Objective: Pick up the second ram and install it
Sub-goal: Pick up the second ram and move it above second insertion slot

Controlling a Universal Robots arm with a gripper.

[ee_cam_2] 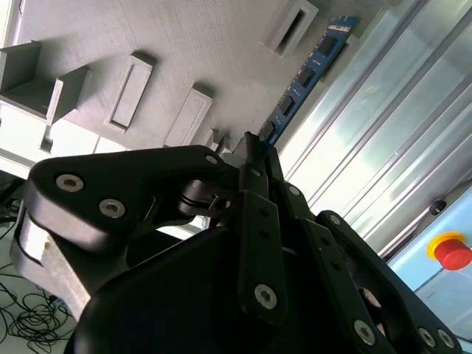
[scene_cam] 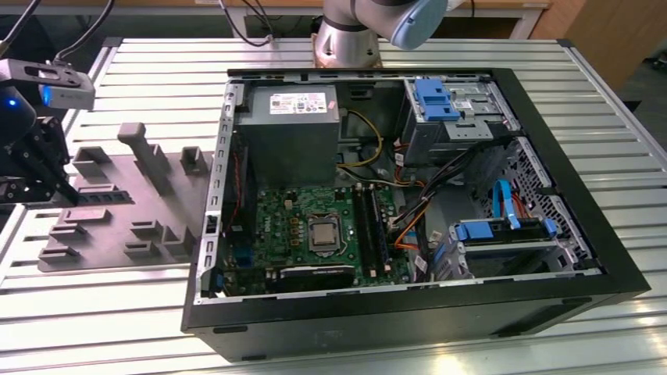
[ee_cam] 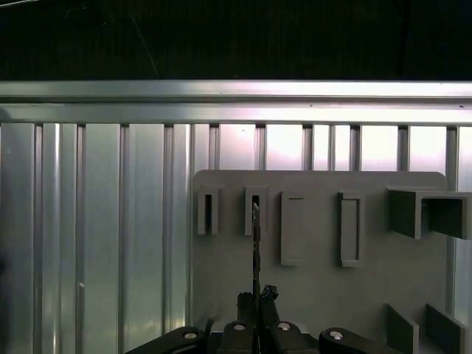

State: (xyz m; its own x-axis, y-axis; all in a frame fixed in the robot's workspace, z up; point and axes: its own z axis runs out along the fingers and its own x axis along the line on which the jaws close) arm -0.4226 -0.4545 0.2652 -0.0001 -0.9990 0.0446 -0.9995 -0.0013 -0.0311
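Gripper (ee_cam_2: 250, 145): clamped on end of second ram (ee_cam_2: 302, 77)
Place: at edge slots of grey tray (ee_cam_2: 221, 44)
Care: probably lift straight, no twisting

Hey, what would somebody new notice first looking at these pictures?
An open computer case fills the middle of the exterior view, its green motherboard exposed. At that view's left lies a grey tray, where the robot's hand pinches one end of the blue second ram standing on edge.
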